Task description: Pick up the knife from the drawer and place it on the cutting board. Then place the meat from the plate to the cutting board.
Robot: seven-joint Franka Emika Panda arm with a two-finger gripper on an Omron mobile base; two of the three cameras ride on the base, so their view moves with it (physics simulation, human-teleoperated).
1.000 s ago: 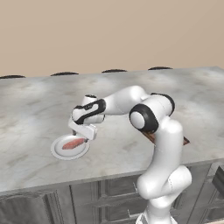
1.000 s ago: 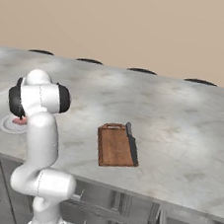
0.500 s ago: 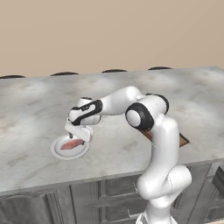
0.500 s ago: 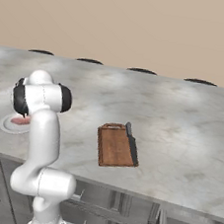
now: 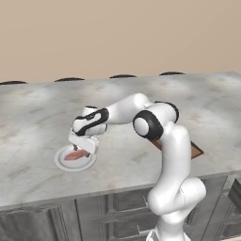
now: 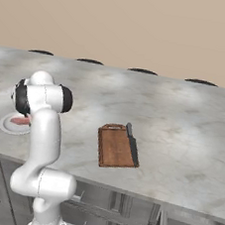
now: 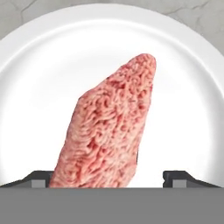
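The arm reaches far left and low, its claw (image 5: 81, 151) pointing down, jaws spread wide.

Kitchen (marble counter (image 6: 183, 123), probably cabinets (image 5: 113, 216))

Glossy white rounded arm (image 5: 167, 155) with black joint bands; its small fingertips seem dark grey.

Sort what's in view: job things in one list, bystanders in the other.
Job:
- meat, on the plate
- gripper, open, jaws either side of the meat
- board, on the counter
- knife, along the board's right edge

Bystanders:
- counter
- cabinet fronts below it
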